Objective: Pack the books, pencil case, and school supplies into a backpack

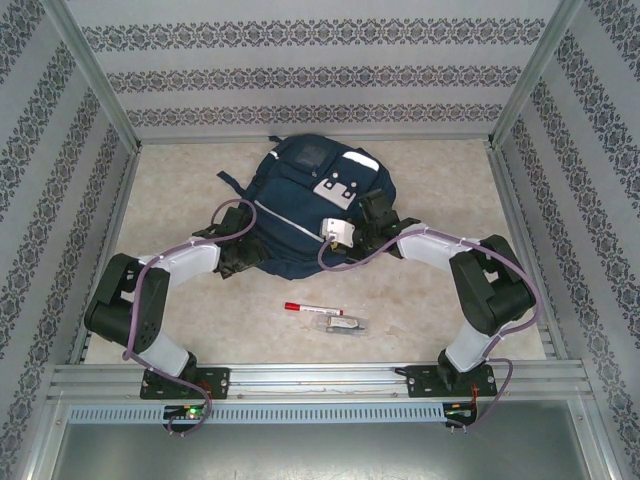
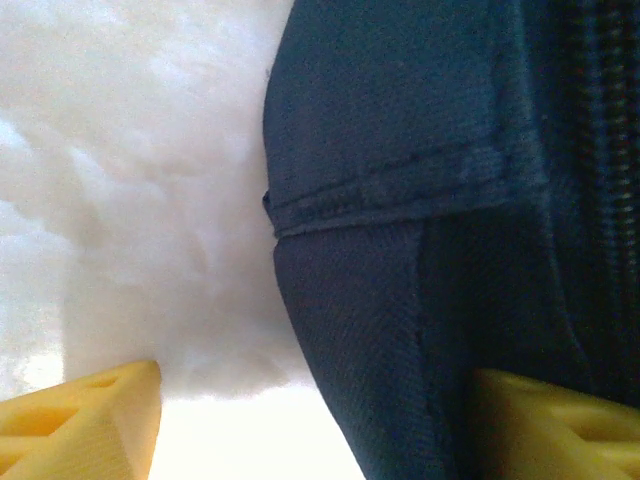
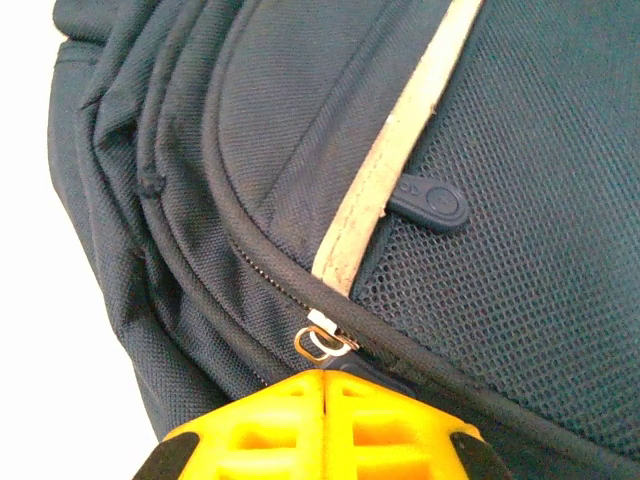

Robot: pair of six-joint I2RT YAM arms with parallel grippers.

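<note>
The navy backpack (image 1: 300,190) lies flat in the middle of the table. My right gripper (image 1: 345,238) sits at its right edge. In the right wrist view its yellow fingers (image 3: 323,378) are pressed together on the dark zipper pull, just below the metal slider ring (image 3: 322,343) and the white stripe (image 3: 390,170). My left gripper (image 1: 240,260) is at the bag's left edge, open, with a fold of the backpack (image 2: 420,200) lying between its spread fingertips (image 2: 318,385). A red-capped white marker (image 1: 312,309) and a clear-wrapped greyish item (image 1: 345,324) lie in front of the bag. Books and pencil case are out of view.
Metal frame rails and patterned walls close the table on the left, right and back. A rail (image 1: 320,378) with both arm bases runs along the near edge. Bare tabletop (image 1: 450,190) lies either side of the bag.
</note>
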